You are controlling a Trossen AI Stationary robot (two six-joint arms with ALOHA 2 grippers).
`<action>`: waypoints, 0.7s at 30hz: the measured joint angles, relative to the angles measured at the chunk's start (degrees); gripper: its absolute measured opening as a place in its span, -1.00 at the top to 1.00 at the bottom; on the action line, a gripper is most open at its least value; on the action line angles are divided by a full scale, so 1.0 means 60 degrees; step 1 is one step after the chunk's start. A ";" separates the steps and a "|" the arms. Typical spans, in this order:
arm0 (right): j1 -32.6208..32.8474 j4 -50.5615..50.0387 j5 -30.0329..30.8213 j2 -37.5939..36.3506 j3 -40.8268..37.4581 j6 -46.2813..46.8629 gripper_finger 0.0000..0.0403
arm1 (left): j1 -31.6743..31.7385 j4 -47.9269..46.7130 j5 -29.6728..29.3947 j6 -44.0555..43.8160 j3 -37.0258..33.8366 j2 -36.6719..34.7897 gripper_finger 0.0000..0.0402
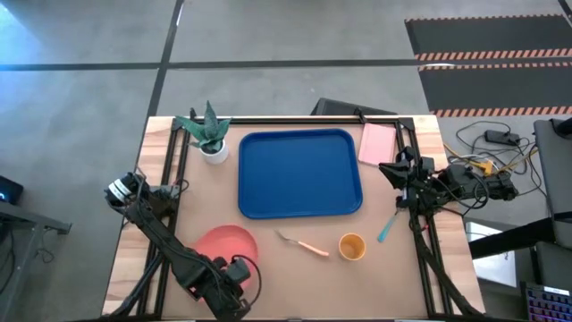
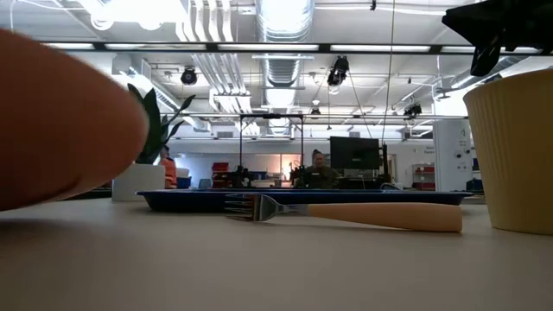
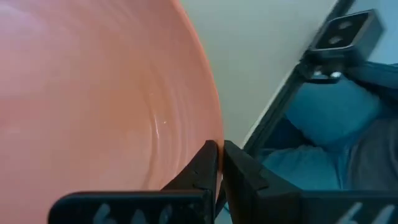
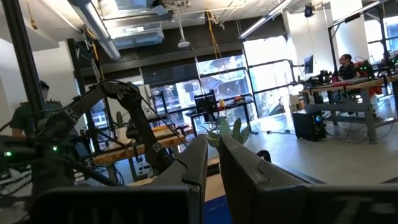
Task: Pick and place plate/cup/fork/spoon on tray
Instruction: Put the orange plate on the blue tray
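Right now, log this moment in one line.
left gripper: shut on plate rim | right gripper: shut, waiting right of tray | fork, cup, spoon: on table

You're in a robotics lab or industrial workshop: exposed ducts (image 2: 285,22) and strip lights run across the open ceiling, workbenches with monitors (image 2: 355,154) fill the room where people (image 2: 320,164) sit, the concrete floor (image 1: 80,80) carries hazard-striped mats (image 1: 487,55), and cables (image 1: 487,143) trail beside the table (image 1: 268,286).
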 joint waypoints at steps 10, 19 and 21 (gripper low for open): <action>0.0000 -0.0021 0.0003 0.0000 0.0000 0.0004 0.83 | 0.0004 -0.0683 -0.1934 0.1823 0.1248 -0.0357 1.00; 0.0000 -0.0051 0.0000 0.0000 0.0000 0.0011 0.83 | 0.0074 -0.1558 -0.2925 0.3133 0.2149 -0.0404 1.00; 0.0000 -0.0076 0.0003 0.0000 0.0000 0.0015 0.83 | 0.0084 -0.1598 -0.3069 0.3379 0.2126 -0.0393 1.00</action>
